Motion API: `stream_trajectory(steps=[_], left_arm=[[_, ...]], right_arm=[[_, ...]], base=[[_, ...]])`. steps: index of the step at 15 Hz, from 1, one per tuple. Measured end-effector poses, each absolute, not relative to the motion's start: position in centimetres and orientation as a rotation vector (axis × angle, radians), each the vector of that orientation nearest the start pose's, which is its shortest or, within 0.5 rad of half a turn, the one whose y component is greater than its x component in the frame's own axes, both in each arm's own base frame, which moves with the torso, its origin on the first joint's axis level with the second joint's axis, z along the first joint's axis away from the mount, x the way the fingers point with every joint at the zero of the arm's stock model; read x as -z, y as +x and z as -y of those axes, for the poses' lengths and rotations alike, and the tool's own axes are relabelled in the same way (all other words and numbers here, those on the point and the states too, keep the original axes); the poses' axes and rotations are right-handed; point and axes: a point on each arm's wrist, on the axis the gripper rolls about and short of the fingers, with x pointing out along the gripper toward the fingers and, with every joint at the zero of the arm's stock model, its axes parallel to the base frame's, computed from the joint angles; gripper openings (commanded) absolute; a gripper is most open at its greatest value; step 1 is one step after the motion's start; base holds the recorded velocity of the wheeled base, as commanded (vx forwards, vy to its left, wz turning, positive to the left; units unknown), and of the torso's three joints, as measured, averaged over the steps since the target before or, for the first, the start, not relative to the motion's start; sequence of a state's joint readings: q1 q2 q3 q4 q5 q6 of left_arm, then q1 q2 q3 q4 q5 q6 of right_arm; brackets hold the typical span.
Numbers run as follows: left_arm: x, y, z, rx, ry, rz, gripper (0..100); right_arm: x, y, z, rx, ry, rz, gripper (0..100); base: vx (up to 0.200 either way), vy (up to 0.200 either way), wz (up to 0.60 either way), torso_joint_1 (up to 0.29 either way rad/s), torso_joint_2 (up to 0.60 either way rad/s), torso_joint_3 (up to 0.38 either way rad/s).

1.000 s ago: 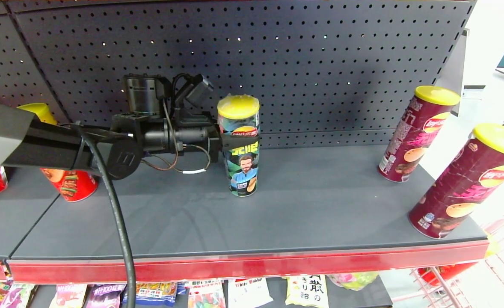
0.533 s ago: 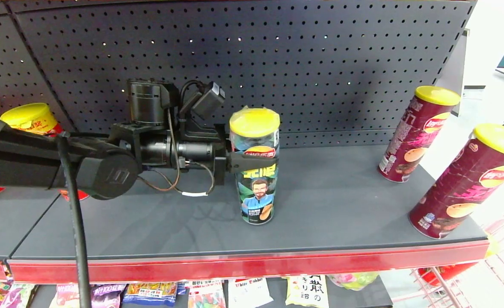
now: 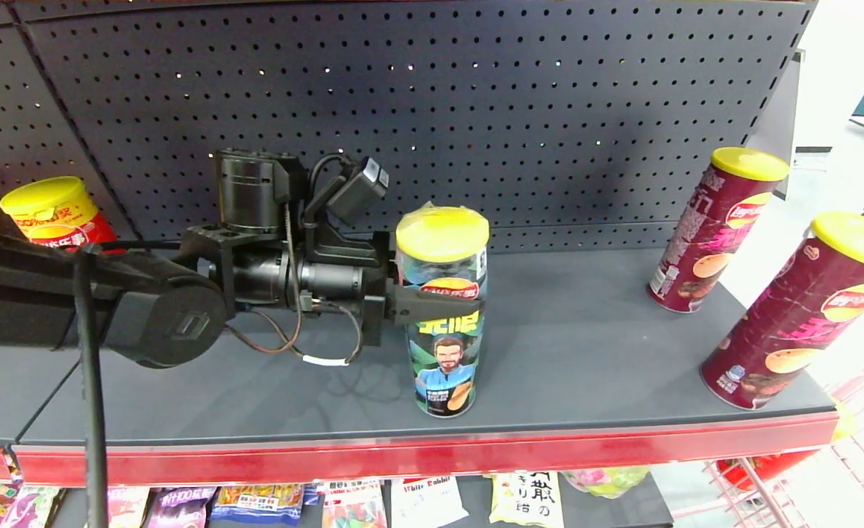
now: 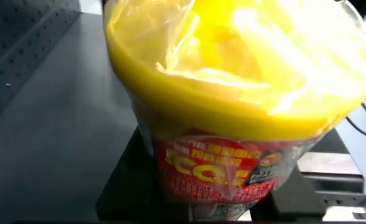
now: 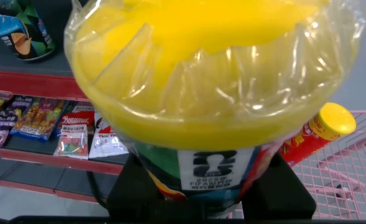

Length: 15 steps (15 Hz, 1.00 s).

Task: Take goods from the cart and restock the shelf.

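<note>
- On the shelf [image 3: 564,345], near its red front lip [image 3: 432,451]: 1 figure can [image 3: 447,367] with a yellow lid [image 3: 443,233], upright, long axis vertical. Whether its base rests on the shelf or hangs just above it cannot be told.
- Left end effector [image 3: 443,304]: closed on the figure can, on its upper half just below the lid. The arm lies level and comes in from the robot's left. The left wrist view shows the same can [image 4: 232,124] between 2 black fingers [image 4: 123,193].
- Key relation: the figure can lies straight ahead of the left end effector, on the arm's own line, with its axis square to that line. Judged retreat path after release: back along that line, toward the robot's left.
- Right end effector [image 5: 210,193]: closed on 1 second can [image 5: 214,81], near the pink cart [image 5: 350,186] and well apart from the figure can [image 5: 18,28].
- Nearer arm: left, already on the can.
- Neighbours: 2 maroon cans [image 3: 711,227] [image 3: 799,308], well apart on the robot's right. 1 red can [image 3: 54,213] on the left, behind the arm. Judged no obstruction to setting down.
</note>
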State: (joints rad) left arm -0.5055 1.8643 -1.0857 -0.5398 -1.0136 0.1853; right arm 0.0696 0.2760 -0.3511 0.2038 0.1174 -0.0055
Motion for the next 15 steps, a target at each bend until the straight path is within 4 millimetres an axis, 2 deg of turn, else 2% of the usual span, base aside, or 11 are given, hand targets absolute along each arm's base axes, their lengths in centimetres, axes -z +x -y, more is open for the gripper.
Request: stream_trajectory(steps=[5,11,12,15], left_arm=[[-19.3,29.1,18.6,1.559,0.077,-0.127,0],[-18.9,29.1,18.6,1.563,0.105,-0.111,0],[-18.8,29.2,18.6,1.567,0.112,-0.104,100],[-18.5,29.0,18.7,1.575,0.121,-0.105,100]], right_arm=[[-15.7,-1.9,-0.1,-0.189,-0.003,-0.128,0],[-15.7,-1.9,-0.1,-0.185,-0.002,-0.128,0],[-15.7,-1.9,-0.1,-0.185,-0.003,-0.128,0],[-15.7,-1.9,-0.1,-0.189,-0.003,-0.13,0]], base=[[0.0,0.0,0.0,0.0,0.0,0.0],[0.0,0.0,0.0,0.0,0.0,0.0],[0.0,0.0,0.0,0.0,0.0,0.0],[0.0,0.0,0.0,0.0,0.0,0.0]])
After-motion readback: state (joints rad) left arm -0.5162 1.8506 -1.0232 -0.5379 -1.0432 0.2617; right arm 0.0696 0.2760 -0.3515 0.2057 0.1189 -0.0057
